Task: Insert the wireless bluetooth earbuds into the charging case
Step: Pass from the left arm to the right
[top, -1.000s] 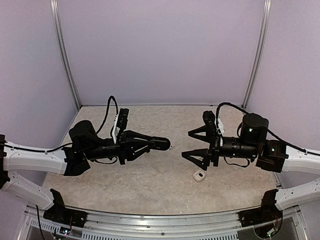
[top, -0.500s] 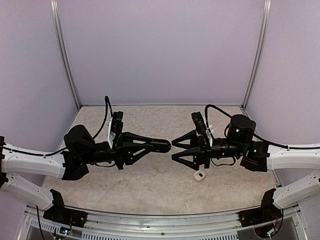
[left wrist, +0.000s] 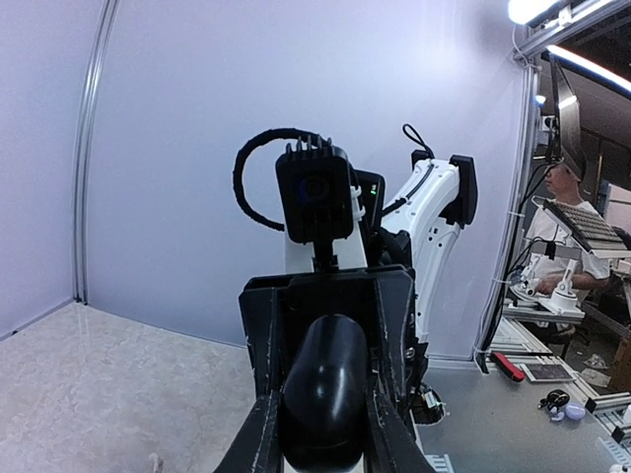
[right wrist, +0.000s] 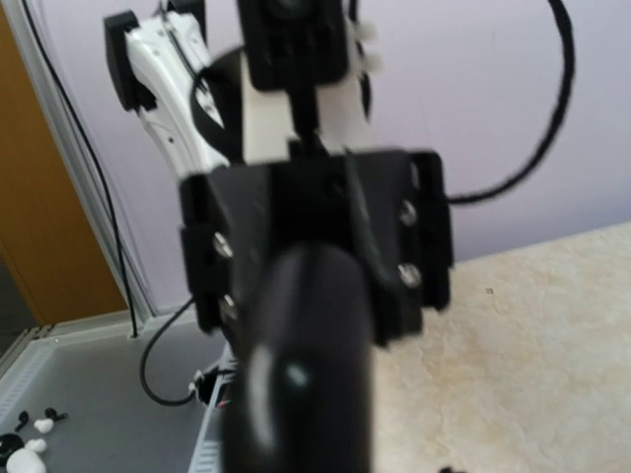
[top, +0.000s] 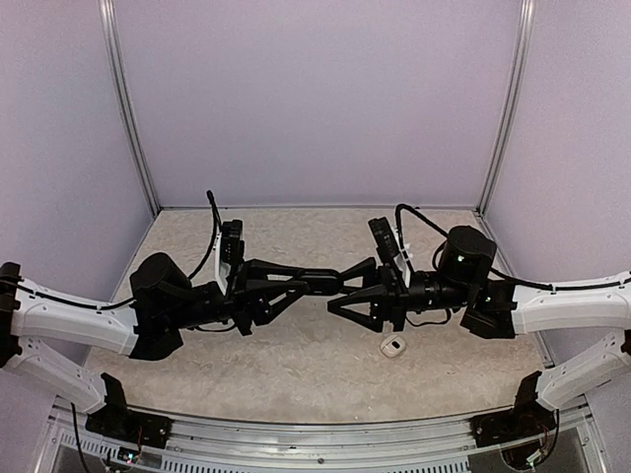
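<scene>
pod held between both arms, earbuds out of sight

nearest the arm bases, a small white object (top: 393,346) lay on the marbled table (top: 296,379), below the right arm and apart from it. above the middle of the table the left gripper (top: 304,285) was clamped on a black oval pod (top: 323,283), which stuck out past its fingertips toward the other arm. in the left wrist view the pod's rounded end filled the gap between the fingers. the right gripper (top: 336,292) faced it with jaws about half open and nothing in them, one tip on either side of the pod's free end. whether they touched it could not be told. the pod was most likely the charging case. the two tiny earbuds could not be made out in any view. the step looked like a two-handed grasp or handover of the case, ahead of any insertion. the next move called for the right jaws to close squarely on the pod without knocking it from the left grip, and the buds had yet to be found.
</scene>
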{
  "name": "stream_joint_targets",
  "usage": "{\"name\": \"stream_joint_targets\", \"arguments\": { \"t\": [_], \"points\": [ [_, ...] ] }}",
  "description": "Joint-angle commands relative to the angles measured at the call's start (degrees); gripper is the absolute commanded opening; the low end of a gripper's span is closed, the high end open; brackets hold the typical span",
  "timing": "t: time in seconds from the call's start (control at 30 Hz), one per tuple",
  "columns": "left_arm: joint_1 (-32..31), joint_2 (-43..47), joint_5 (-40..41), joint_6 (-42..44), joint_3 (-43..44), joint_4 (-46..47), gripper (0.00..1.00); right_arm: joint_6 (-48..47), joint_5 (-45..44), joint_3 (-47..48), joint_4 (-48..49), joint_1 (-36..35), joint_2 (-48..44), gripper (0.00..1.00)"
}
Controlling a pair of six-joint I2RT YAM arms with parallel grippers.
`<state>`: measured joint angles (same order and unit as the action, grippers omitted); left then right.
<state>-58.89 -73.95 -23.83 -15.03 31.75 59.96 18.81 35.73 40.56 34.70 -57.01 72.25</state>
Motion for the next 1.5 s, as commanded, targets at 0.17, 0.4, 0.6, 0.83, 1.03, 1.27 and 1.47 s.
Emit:
{"name": "stream_joint_targets", "arguments": {
  "t": [0.17,0.4,0.6,0.83,1.03,1.27,1.47],
  "points": [
    [-1.2,-1.3,4.0,-0.6,-1.2,6.7,0.00,1.7,-0.8,1.8,8.0,-1.3,1.9,0.43],
    [-1.3,-1.1,5.1,-0.8,-2.2,7.9,0.00,3.0,-1.3,1.4,12.3,-1.9,3.3,0.39],
    [-1.3,-0.6,5.6,-0.9,-3.0,8.5,0.00,4.0,-1.6,1.9,14.8,-2.4,4.8,0.38],
    [-1.3,-0.5,5.6,-1.0,-3.3,9.1,0.00,5.2,-1.5,2.1,17.7,-2.8,6.5,0.32],
    [-1.3,-0.6,5.7,-1.0,-3.5,9.6,0.00,5.2,-1.8,2.6,17.9,-2.9,6.9,0.32],
    [-1.3,-1.0,5.5,-0.8,-3.4,9.8,0.00,5.4,-1.4,2.8,18.3,-2.9,7.2,0.28],
    [-1.5,-1.0,5.5,-0.4,-3.4,9.7,0.00,5.7,-1.5,2.8,18.5,-2.9,7.1,0.32]
  ]
}}
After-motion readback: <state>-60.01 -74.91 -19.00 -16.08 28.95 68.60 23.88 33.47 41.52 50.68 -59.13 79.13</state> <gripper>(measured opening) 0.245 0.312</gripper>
